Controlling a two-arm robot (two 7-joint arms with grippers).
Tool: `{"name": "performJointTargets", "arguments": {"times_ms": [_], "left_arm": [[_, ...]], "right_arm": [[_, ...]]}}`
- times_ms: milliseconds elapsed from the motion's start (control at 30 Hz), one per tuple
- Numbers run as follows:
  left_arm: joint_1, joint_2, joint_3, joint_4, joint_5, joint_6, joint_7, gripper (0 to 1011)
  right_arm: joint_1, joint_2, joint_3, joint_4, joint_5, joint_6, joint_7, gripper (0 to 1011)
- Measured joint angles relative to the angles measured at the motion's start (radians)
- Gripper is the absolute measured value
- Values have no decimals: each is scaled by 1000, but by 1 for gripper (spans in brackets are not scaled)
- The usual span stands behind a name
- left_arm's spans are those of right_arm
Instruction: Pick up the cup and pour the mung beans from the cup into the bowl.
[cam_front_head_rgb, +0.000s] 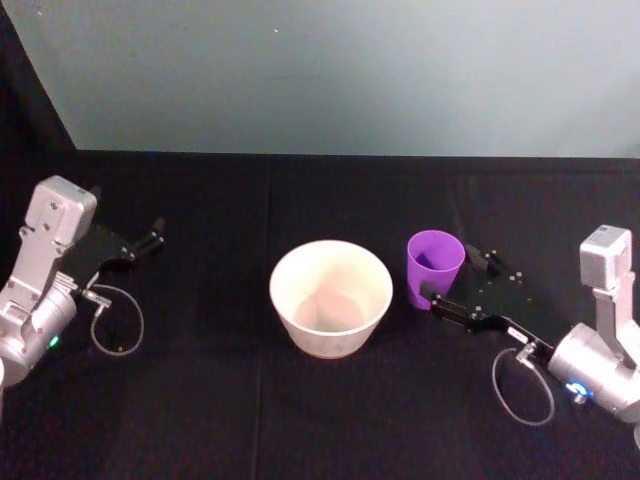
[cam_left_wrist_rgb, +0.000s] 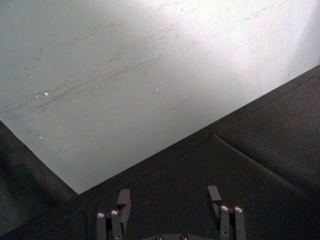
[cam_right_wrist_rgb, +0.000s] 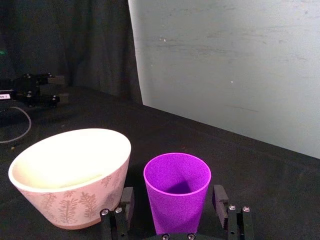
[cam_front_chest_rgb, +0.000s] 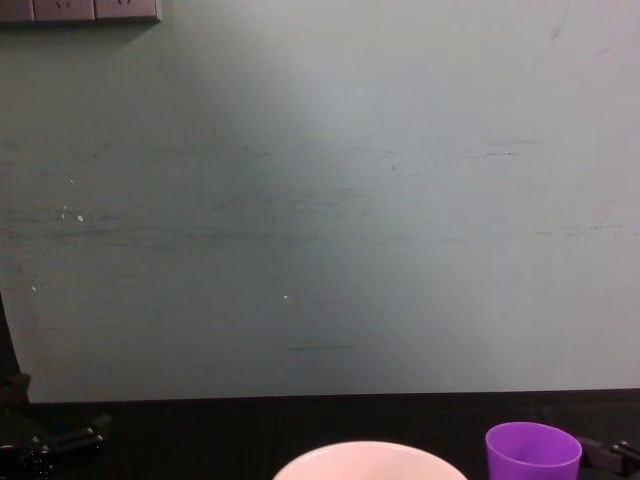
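A black cloth (cam_front_head_rgb: 200, 420) covers your table, with a pale wall (cam_front_head_rgb: 350, 70) behind it. The purple cup (cam_front_head_rgb: 434, 268) stands upright just right of the bowl (cam_front_head_rgb: 330, 298), near it but not touching. Your right gripper (cam_front_head_rgb: 448, 272) straddles the cup, its fingers (cam_right_wrist_rgb: 125, 200) spread with a sliver of gap on each side, gripping nothing. Your left gripper (cam_left_wrist_rgb: 169, 196) sits parked far left, spread wide and empty.

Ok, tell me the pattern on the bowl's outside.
Brownish leafy sprigs on the bowl; right wrist view shows it best.
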Motion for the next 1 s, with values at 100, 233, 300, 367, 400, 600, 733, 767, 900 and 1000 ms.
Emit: {"name": "performJointTargets", "arguments": {"times_ms": [100,233,300,367,400,600,733,767,900,1000], "left_arm": [[0,0,0,0,0,0,0,1000],[0,0,0,0,0,0,0,1000],[0,0,0,0,0,0,0,1000],[0,0,0,0,0,0,0,1000],[0,0,0,0,0,0,0,1000],[0,0,0,0,0,0,0,1000],[0,0,0,0,0,0,0,1000],[0,0,0,0,0,0,0,1000],[0,0,0,0,0,0,0,1000],[0,0,0,0,0,0,0,1000]], "right_arm": [[11,-14,1,16,-4,5,5,1004],[21,-31,2,31,-16,10,6,1004],[26,-40,3,38,-23,10,6,1004],[29,-46,4,41,-29,10,5,1004],[32,-52,6,46,-35,10,4,1004],[42,-70,11,62,-58,2,-4,1004],[47,-84,18,76,-66,-9,0,1004],[48,-87,20,78,-67,-11,1,1004],[49,-89,21,80,-67,-13,3,1004],[49,-88,20,79,-67,-13,2,1004]]}}
